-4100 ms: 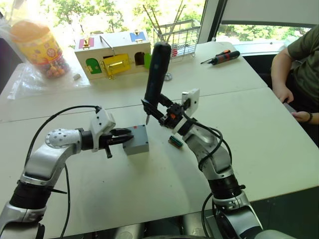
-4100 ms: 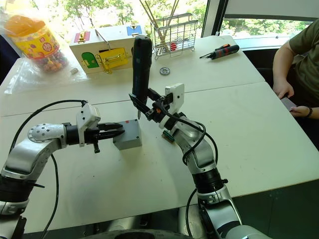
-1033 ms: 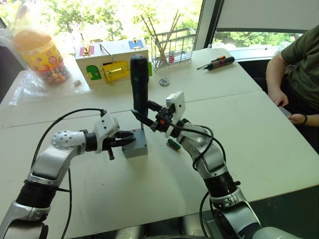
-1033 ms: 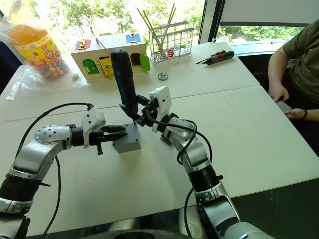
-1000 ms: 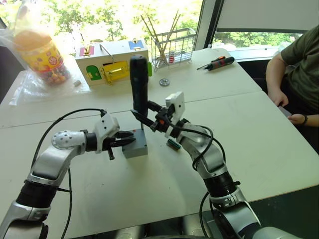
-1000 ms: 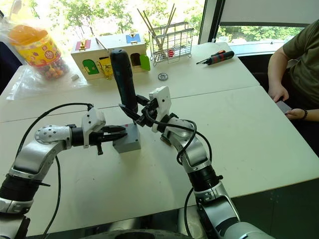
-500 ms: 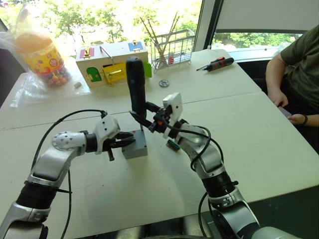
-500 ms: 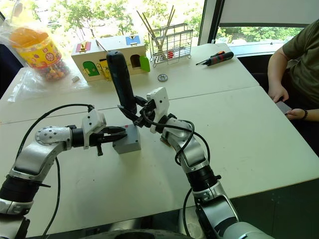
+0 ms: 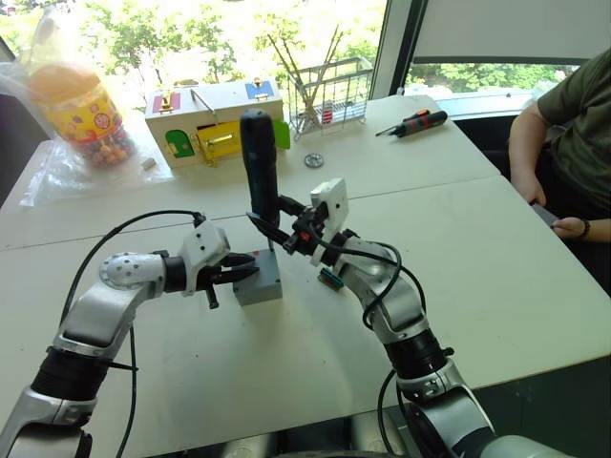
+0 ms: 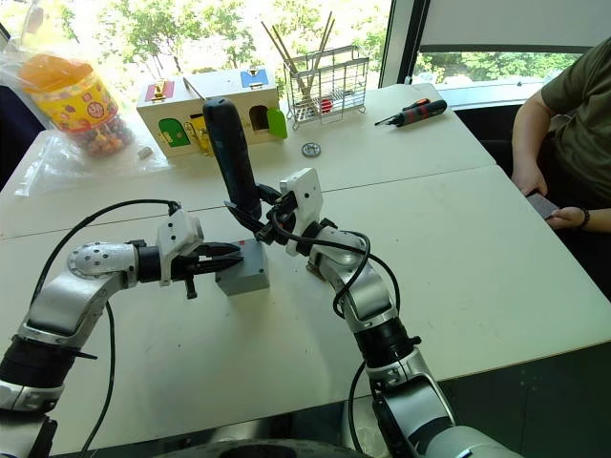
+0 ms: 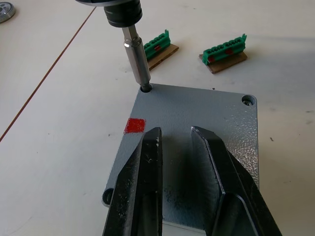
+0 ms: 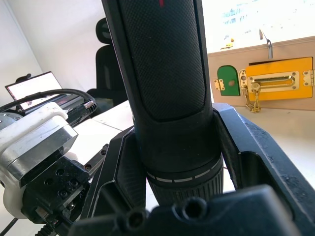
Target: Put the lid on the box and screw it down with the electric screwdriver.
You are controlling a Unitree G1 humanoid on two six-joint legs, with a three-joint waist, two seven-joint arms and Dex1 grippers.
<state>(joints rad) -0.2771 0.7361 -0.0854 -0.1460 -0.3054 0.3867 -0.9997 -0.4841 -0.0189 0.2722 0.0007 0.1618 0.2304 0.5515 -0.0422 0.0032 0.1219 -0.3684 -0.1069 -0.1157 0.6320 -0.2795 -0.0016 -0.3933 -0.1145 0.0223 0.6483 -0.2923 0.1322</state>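
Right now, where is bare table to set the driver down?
Bare: the near table in front of the box, and the stretch between the right hand and the person. Crowded: around the box and the green strips; the far edge by the toy house and rack.

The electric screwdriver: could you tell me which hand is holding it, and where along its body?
The right hand grips the electric screwdriver low on its black barrel, just above the bit.

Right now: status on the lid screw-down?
Left gripper open, fingers resting on the lid. Right gripper shut on the electric screwdriver, bit seated in a corner hole. Lid on the box. Nothing in the way.
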